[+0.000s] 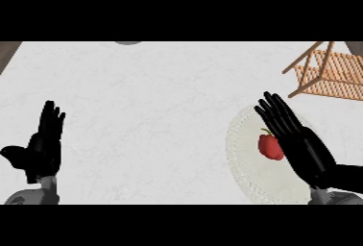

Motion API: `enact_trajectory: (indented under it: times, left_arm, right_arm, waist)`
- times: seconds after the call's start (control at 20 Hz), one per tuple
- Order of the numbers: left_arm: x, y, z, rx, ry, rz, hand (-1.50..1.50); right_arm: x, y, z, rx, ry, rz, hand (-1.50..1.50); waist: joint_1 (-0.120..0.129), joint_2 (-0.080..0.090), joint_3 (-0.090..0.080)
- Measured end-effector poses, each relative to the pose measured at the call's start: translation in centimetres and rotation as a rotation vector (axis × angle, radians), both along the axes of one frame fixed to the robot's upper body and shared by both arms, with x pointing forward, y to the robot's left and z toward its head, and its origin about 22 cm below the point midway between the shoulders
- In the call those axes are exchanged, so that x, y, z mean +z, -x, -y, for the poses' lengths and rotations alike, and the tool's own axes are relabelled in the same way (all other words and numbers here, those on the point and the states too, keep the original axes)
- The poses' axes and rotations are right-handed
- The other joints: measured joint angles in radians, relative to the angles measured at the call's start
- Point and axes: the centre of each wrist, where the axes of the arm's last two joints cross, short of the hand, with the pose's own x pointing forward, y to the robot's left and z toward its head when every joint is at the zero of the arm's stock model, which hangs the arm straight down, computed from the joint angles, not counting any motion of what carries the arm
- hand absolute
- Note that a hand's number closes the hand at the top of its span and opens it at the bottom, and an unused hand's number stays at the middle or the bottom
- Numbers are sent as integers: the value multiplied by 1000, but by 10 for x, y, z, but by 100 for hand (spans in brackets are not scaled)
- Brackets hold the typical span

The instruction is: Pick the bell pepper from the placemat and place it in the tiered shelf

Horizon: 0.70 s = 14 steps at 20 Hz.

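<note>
Right hand [303, 144]: hovering over the placemat's right side, fingers straight and slightly apart, holding nothing; black palm lying just beside the pepper, likely lining up for a grasp.
Left hand [39, 146]: resting open near the left edge, fingers up and together, thumb out; well apart from the work.
Bell pepper [270, 146]: lying on the placemat, red, glossy, lumpy, green stem pointing away; not yet lifted.
Placemat [245, 144]: round, pale, woven-looking, with a lacy rim; lying flat on the counter.
Counter [156, 105]: white, faintly marbled, smooth.
Tiered shelf [330, 74]: standing at the far right, slatted light wood on slim legs; waiting beyond the placemat as the target.
</note>
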Motion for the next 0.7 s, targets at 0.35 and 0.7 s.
enact_trajectory:
  times: [0.35,0.7]
  left_arm:
    - [9,-11,19,-172,-89,-2,0]
    - [11,-13,34,-275,-108,-22,0]
  right_arm:
    - [14,-12,43,-426,70,-23,150]
    - [-9,11,120,-1042,371,-28,-150]
  waist:
    - [-72,-39,2]
    - [-122,-32,-11]
